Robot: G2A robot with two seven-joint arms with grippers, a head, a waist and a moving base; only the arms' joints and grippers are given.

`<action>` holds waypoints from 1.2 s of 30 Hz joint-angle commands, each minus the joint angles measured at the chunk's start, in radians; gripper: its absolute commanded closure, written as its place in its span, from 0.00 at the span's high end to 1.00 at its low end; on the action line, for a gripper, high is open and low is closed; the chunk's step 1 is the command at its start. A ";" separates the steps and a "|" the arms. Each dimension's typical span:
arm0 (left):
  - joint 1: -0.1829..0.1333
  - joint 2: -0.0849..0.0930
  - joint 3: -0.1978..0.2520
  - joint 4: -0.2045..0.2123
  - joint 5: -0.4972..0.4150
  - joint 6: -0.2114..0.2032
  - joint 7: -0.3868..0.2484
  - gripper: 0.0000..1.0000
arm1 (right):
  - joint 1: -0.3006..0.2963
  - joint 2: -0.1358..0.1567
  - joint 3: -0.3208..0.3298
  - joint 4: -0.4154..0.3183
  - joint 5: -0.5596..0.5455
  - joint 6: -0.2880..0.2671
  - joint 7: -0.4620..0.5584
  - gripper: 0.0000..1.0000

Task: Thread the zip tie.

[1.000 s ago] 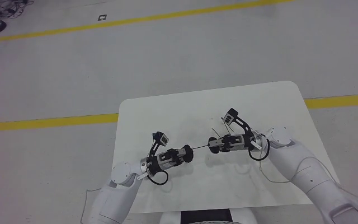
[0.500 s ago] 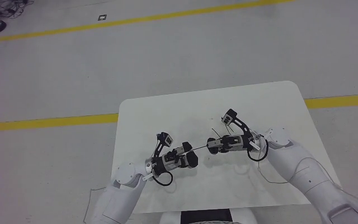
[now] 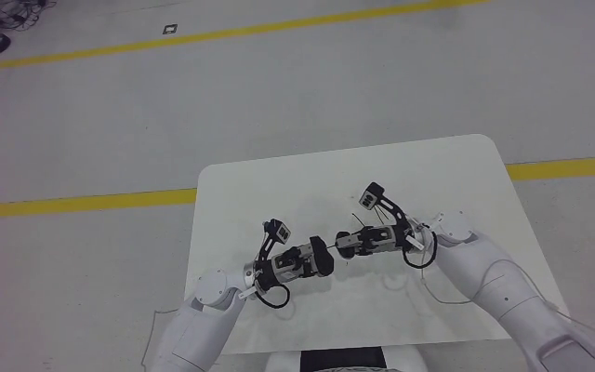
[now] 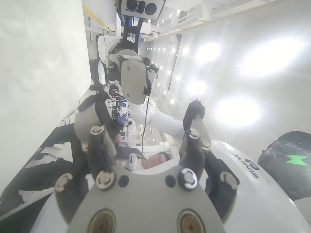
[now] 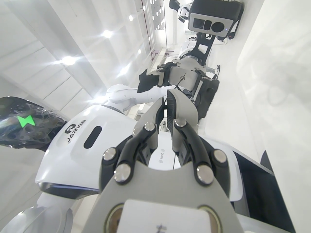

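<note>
- Fingers (image 5: 173, 107) of the right gripper (image 5: 165, 98) were pinched on the zip tie (image 5: 180, 80), its free end pointing at the left gripper (image 4: 147, 105), whose fingers (image 4: 194, 112) stood spread, holding nothing.
- The thin, springy strap could bend or slip aside if those spread fingers closed off-line.
- Both arms hung low over the table (image 3: 446, 177), grippers facing each other, tips close together.

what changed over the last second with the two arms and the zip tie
The left end effector shifted toward the robot's body and closer to the other arm. The right end effector slid toward the left one. The stretch of zip tie between them has shrunk to a short gap. Both arms stayed above the white table, and the left end effector opened and let go of the zip tie.
</note>
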 commanded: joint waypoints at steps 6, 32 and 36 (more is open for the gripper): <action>-0.004 0.005 0.004 0.005 -0.008 -0.008 0.003 0.52 | 0.004 -0.007 -0.003 0.018 -0.015 0.000 0.000 0.00; -0.014 0.021 0.022 0.005 -0.019 -0.022 0.027 0.40 | 0.029 -0.020 -0.028 0.059 -0.087 0.000 0.000 0.00; -0.016 0.024 0.026 0.003 -0.015 -0.021 0.030 0.38 | 0.031 -0.021 -0.031 0.062 -0.087 0.000 0.000 0.00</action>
